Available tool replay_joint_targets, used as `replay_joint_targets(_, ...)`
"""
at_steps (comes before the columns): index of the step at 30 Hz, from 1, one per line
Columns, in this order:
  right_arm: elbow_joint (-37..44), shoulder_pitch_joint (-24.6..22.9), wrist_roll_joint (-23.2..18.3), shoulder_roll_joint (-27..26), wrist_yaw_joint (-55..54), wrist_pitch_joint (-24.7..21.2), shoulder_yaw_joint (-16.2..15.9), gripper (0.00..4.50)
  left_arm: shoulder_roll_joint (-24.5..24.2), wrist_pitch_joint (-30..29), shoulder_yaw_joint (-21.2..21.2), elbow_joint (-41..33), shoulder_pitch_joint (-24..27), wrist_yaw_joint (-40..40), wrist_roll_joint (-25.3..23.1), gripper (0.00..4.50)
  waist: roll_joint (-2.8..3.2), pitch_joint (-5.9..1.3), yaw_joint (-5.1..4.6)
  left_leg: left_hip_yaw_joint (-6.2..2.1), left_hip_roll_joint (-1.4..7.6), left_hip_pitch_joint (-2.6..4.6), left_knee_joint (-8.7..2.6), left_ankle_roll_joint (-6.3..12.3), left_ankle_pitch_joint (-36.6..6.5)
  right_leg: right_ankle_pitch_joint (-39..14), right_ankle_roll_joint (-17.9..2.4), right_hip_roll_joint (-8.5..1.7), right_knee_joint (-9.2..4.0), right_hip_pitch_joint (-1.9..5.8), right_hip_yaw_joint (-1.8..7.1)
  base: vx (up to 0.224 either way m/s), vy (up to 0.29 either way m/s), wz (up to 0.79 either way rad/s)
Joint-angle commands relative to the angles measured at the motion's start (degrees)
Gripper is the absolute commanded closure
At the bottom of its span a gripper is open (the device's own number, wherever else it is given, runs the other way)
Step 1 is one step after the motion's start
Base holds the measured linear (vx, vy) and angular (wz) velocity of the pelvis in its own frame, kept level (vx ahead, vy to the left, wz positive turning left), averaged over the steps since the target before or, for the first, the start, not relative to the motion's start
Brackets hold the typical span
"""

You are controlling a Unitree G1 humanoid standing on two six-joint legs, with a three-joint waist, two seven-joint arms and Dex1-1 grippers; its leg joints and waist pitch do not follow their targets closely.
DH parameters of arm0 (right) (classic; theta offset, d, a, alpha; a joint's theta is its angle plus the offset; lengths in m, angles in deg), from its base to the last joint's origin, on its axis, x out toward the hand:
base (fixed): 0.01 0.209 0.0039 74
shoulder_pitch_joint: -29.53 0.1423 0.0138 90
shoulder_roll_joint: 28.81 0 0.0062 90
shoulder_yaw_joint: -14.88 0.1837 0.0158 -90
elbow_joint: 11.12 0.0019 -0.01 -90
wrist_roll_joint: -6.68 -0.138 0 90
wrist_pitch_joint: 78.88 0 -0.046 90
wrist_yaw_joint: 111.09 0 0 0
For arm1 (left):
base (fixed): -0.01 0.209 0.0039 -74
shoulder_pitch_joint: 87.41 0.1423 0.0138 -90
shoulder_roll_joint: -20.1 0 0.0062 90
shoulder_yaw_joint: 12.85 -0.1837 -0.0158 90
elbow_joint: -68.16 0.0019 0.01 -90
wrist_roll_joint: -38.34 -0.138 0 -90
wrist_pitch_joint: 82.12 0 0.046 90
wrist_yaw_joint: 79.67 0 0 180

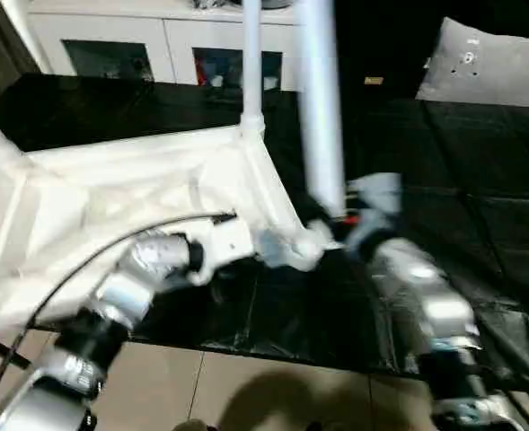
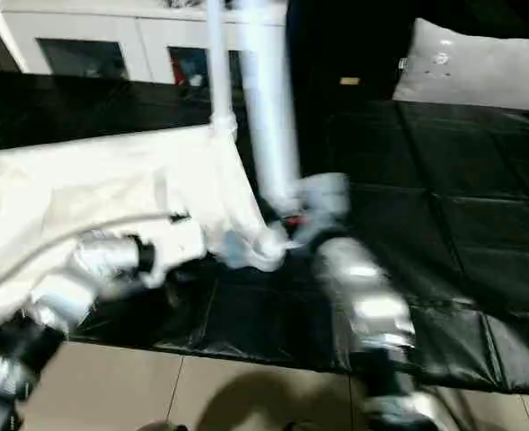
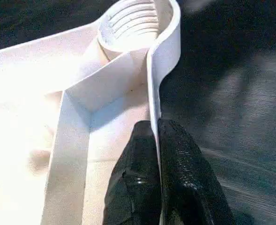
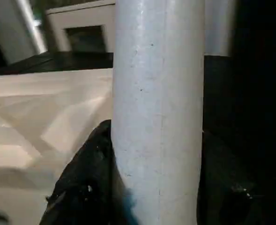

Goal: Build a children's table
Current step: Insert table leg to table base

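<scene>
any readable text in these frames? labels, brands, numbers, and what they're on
None readable.
Small yellowish tag on the dark backdrop: too blurred to read.
Round mark on the grey cushion: no letters can be made out.
Table top, held leg, cabinet: no print visible.

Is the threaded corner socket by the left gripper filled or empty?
Empty. The round threaded socket of the white plastic tabletop shows bare ridges inside, no leg in it; the left gripper pinches the rim beside it.
</scene>
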Motion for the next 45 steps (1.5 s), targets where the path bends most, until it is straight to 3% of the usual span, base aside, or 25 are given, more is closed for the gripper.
replay_joint_targets(1, 3.5, 0.6, -2.4, 0.1, 1.2, 0.9, 0.4, 2.62, -0.2, 2.9, 4.3, -0.3, -3.5, -1.4, 3.3, 4.06, 0.2, -4.82, 0.25, 0.03, -0.09, -0.19, -2.78, 2.83, -1.1, 8.9, -13.5, -2.2, -1.77, 5.01, 2.29, 0.0, 0.0, 0.0)
replay_joint_targets(4, 4.4, 0.8, -2.8, 0.5, 1.6, 0.4, 0.4, 2.62, 0.1, 2.4, 5.1, -1.2, -3.8, 0.0, 5.6, 3.88, 0.34, -5.04, 0.12, 0.13, -0.05, -0.23, -2.35, 4.7, -0.2, 12.2, -15.5, -2.26, -1.5, 4.92, 2.38, 0.0, 0.0, 0.0)
replay_joint_targets(5, 5.3, 0.8, -3.2, 0.9, 2.4, -0.3, 0.1, 2.62, 0.7, 2.5, 6.1, -2.2, -4.2, -0.9, 6.6, 3.88, 0.36, -4.94, 0.42, 0.34, 0.19, 0.15, -2.29, 5.21, -1.6, 11.5, -16.4, -2.28, -1.65, 4.44, 2.46, 0.0, 0.0, 0.0)
replay_joint_targets(7, 6.1, 0.8, -3.6, 1.1, 2.9, -0.9, 0.0, 2.62, 1.4, 1.0, 6.9, -3.1, -4.7, -2.0, 7.4, 3.49, 0.28, -4.6, 0.58, 0.39, 0.33, -0.01, -2.4, 5.15, -3.3, 9.0, -16.5, -2.27, -1.74, 4.51, 2.46, 0.0, 0.0, 0.0)
replay_joint_targets(8, 7.1, 0.7, -4.1, 1.2, 3.6, -1.6, -0.3, 2.62, 2.4, -0.8, 7.8, -4.1, -5.7, -3.7, 7.9, 3.49, -0.15, -4.39, 0.9, 0.47, 0.5, 0.03, -2.54, 4.6, -5.0, 4.5, -15.7, -2.28, -2.06, 4.55, 2.43, 0.0, 0.0, 0.0)
replay_joint_targets(10, 8.5, 0.5, -4.3, 1.2, 4.8, -2.7, -0.9, 2.62, 4.5, -5.2, 9.6, -4.9, -7.7, -7.7, 8.0, 3.39, 0.1, -4.07, 1.32, 0.55, 0.62, 0.38, -2.58, 3.54, -7.1, -0.4, -14.7, -2.24, -2.36, 4.17, 2.45, 0.0, 0.0, 0.0)
replay_joint_targets(11, 8.7, 0.5, -4.2, 1.1, 5.1, -3.0, -1.2, 2.62, 5.4, -6.0, 10.2, -4.9, -8.4, -8.7, 8.3, 3.22, -0.26, -3.83, 1.42, 0.45, 0.58, 0.23, -2.83, 2.91, -8.2, -4.6, -13.5, -2.36, -2.84, 4.33, 2.39, 0.0, 0.0, 0.0)
replay_joint_targets(15, 8.8, 0.6, -4.4, 0.9, 5.4, -3.5, -1.8, 2.62, 7.6, -8.5, 11.6, -5.6, -9.5, -10.6, 10.1, 2.97, -0.16, -3.38, 1.37, 0.31, 0.54, 0.64, -3.29, 0.91, -12.8, -16.4, -10.2, -2.48, -4.11, 4.0, 2.27, 0.0, 0.0, 0.0)
replay_joint_targets(16, 9.0, 0.9, -4.8, 0.7, 6.0, -4.1, -2.6, 2.62, 11.8, -13.4, 15.0, -8.6, -10.2, -12.4, 17.5, 2.82, 0.09, -3.57, 1.39, 0.34, 0.53, 0.62, -3.13, 0.23, -12.5, -16.6, -10.1, -2.62, -3.82, 4.15, 2.36, 0.0, 0.0, 0.0)
replay_joint_targets(17, 9.2, 0.9, -5.1, 0.7, 6.5, -4.4, -3.0, 2.62, 13.8, -15.2, 16.4, -11.0, -9.9, -12.0, 22.4, 2.66, -0.04, -3.85, 1.63, 0.3, 0.57, 0.46, -2.96, 0.49, -10.6, -13.3, -11.4, -2.68, -3.72, 4.2, 2.44, 0.0, 0.0, 0.0)
replay_joint_targets(19, 9.4, 1.0, -5.3, 0.7, 6.8, -4.6, -3.2, 2.62, 15.1, -16.6, 17.2, -12.8, -9.4, -11.5, 25.9, 2.57, -0.23, -3.94, 1.81, 0.22, 0.51, 0.06, -2.88, 1.31, -9.3, -9.7, -12.6, -2.44, -3.37, 4.19, 2.33, 0.0, 0.0, 0.0)
replay_joint_targets(21, 10.1, 1.0, -6.0, 0.7, 7.2, -5.3, -3.4, 2.62, 17.1, -18.8, 18.2, -16.0, -7.9, -11.2, 30.6, 2.45, -0.3, -3.89, 1.74, 0.21, 0.36, -0.12, -2.91, 1.96, -9.1, -9.8, -11.9, -2.28, -3.4, 4.38, 2.19, 0.0, 0.0, 0.0)
replay_joint_targets(22, 10.1, 1.0, -6.0, 0.7, 7.2, -5.3, -3.4, 2.62, 17.1, -18.8, 18.2, -16.0, -7.9, -11.2, 30.6, 2.3, -0.27, -3.91, 1.74, 0.18, 0.31, -0.21, -2.86, 2.08, -8.7, -10.0, -11.6, -2.29, -3.45, 4.45, 2.12, 0.0, 0.0, 0.0)
replay_joint_targets(23, 11.0, 0.9, -6.5, 0.9, 8.2, -6.1, -3.7, 2.62, 19.4, -21.8, 19.2, -19.0, -6.4, -11.3, 34.2, 2.19, -0.59, -3.93, 1.69, 0.28, 0.36, -0.11, -2.78, 2.31, -8.5, -10.4, -11.4, -2.31, -3.45, 4.41, 2.2, 0.0, 0.0, 0.0)
replay_joint_targets(28, 11.6, 0.8, -6.7, 1.2, 9.4, -6.3, -4.4, 2.62, 21.1, -24.5, 20.0, -20.3, -5.6, -12.0, 35.8, 1.74, -0.55, -3.81, 1.68, 0.36, 0.27, -0.16, -2.74, 2.95, -7.9, -11.6, -10.5, -2.09, -3.82, 4.23, 2.13, 0.0, 0.0, 0.0)
replay_joint_targets(29, 11.9, 0.8, -6.8, 1.0, 9.8, -6.4, -4.7, 2.62, 22.0, -25.8, 19.6, -20.4, -4.9, -12.7, 35.5, 1.69, -0.78, -3.86, 1.63, 0.37, 0.26, -0.11, -2.75, 2.83, -8.2, -12.5, -9.9, -2.1, -3.94, 4.23, 2.15, 0.0, 0.0, 0.0)
replay_joint_targets(32, 12.1, 0.9, -6.9, 0.9, 10.3, -6.4, -5.3, 2.62, 23.6, -28.7, 19.3, -21.6, -3.6, -14.4, 38.7, 1.39, -0.73, -3.81, 1.74, 0.36, 0.36, -0.1, -2.74, 2.49, -8.1, -13.0, -9.6, -2.14, -3.85, 4.16, 2.16, 0.0, 0.0, 0.0)
replay_joint_targets(35, 12.1, 1.2, -6.8, 0.8, 10.4, -5.7, -5.5, 2.62, 24.5, -25.0, 19.0, -18.4, -4.1, -19.4, 34.3, 1.17, -1.01, -3.87, 1.74, 0.31, 0.34, -0.2, -2.73, 2.89, -7.3, -11.8, -8.8, -2.03, -3.91, 4.23, 2.16, 0.0, 0.0, 0.0)
replay_joint_targets(38, 12.1, 1.2, -6.7, 0.8, 10.4, -5.6, -5.5, 2.62, 24.9, -23.8, 19.4, -17.2, -4.3, -21.7, 32.6, 1.15, -1.02, -3.92, 1.87, 0.27, 0.35, -0.19, -2.69, 3.07, -6.8, -11.0, -8.5, -2.08, -3.86, 4.26, 2.18, 0.0, 0.0, 0.0)
replay_joint_targets(43, 11.7, 1.2, -6.0, 0.7, 10.7, -5.3, -5.8, 2.62, 26.5, -24.6, 20.6, -18.9, -3.9, -21.8, 34.3, 1.15, -1.21, -3.91, 1.99, 0.29, 0.38, -0.2, -2.65, 3.04, -6.1, -10.0, -9.1, -2.16, -3.65, 4.28, 2.23, 0.0, 0.0, 0.0)
replay_joint_targets(45, 11.4, 1.3, -5.9, 0.5, 10.7, -5.2, -5.8, 2.62, 26.8, -24.8, 20.6, -19.4, -3.6, -22.1, 34.8, 1.42, -1.27, -3.9, 2.12, 0.32, 0.46, -0.16, -2.62, 3.23, -6.1, -9.6, -9.5, -2.21, -3.56, 4.27, 2.26, 0.0, 0.0, 0.0)
